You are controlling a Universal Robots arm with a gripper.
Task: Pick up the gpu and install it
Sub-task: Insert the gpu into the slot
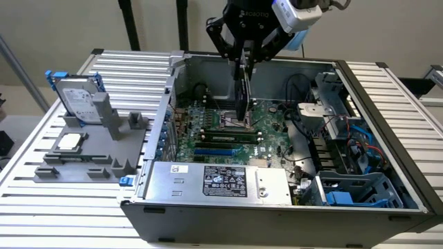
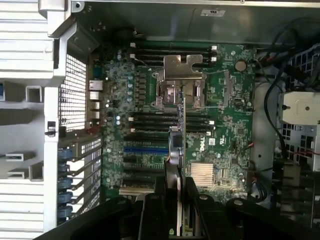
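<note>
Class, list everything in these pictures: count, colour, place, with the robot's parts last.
table: one, silver, slatted, under everything
computer case: one, grey, open, on the table
motherboard: one, green, inside the case
power supply: one, silver, inside the case, near edge
holder: one, grey, on the table beside the case
hard drive: one, silver with blue rails, upright in the holder
CPU chip: one, silver, flat on the holder
gpu: one, black with silver bracket, edge-on above the motherboard
gripper: one, black, shut on the gpu
</note>
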